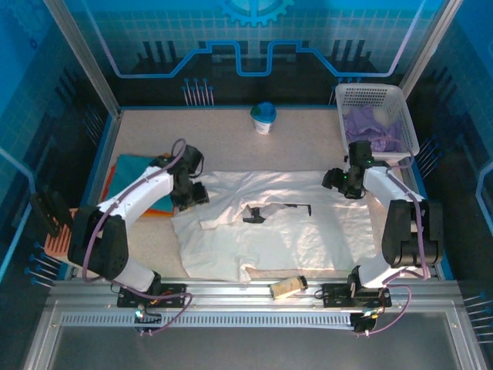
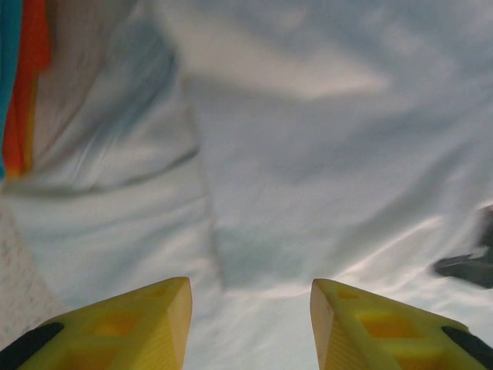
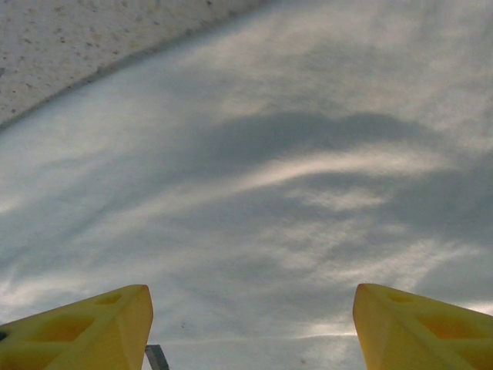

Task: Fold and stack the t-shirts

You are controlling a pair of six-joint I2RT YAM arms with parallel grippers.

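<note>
A: Which step is running?
B: Starting the fold. The white t-shirt [image 1: 285,231] is lying spread mid-table [image 1: 216,131], with the left gripper [image 2: 250,297] and right gripper [image 3: 253,304] hanging open-jawed and empty over its far edge.
A: Next?
B: Likely pinching both far corners and folding nearward.

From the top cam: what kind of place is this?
Likely a lab robot cell, not a home: blue printed walls enclose the table, the left arm and right arm are bolted to an aluminium rail, and a white shirt lies spread beside a basket.
</note>
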